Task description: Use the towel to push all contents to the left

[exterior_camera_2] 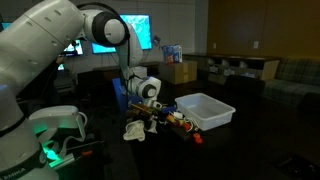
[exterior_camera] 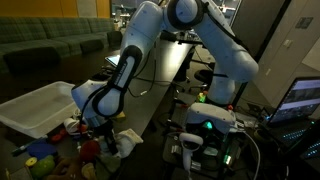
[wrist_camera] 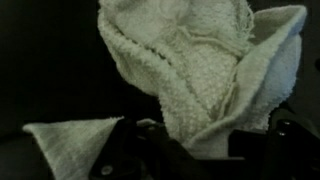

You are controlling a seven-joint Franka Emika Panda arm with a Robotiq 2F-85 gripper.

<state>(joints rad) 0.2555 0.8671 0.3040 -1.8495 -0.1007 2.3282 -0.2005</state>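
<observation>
The white towel [wrist_camera: 200,70] fills the wrist view in wrinkly folds, pinched at its lower part by my gripper [wrist_camera: 196,146], which is shut on it. In both exterior views the gripper [exterior_camera: 106,132] [exterior_camera_2: 148,113] is low over the dark table. The towel [exterior_camera: 126,138] [exterior_camera_2: 134,131] hangs from it and lies bunched on the surface. The contents [exterior_camera: 62,140] [exterior_camera_2: 176,122] are a jumble of small red, yellow, green and blue pieces. They lie right beside the towel, between it and the white bin.
A large white plastic bin [exterior_camera: 38,108] [exterior_camera_2: 205,110] stands on the table just past the toys. The robot base with a green light [exterior_camera: 207,125] and lit monitors [exterior_camera_2: 135,30] lie behind. A sofa [exterior_camera: 50,42] is in the background.
</observation>
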